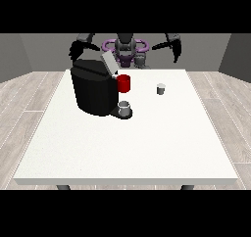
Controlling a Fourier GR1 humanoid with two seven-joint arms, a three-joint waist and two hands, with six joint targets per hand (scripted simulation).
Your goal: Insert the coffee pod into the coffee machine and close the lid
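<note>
White bench (125, 148) carries a black coffee machine (93, 91) on the view's left half, toward the robot's side. Its lid (109, 63) is up, tilted, a grey flap standing above the top of the body. Red part (124, 83) sticks out of the machine's front at the brew head; under it a small grey cup (125, 107) sits on the drip tray. Coffee pod (161, 88) is a small grey-white capsule standing on the bench, apart from the machine, toward the view's right and untouched. Hand at the view's left (77, 50) hangs above the machine's back corner, fingers pointing down; can't tell whether they're curled or straight. Hand at the view's right (175, 48) is raised off the bench behind the far edge, well apart from the pod, holding nothing; finger state also can't be told.
</note>
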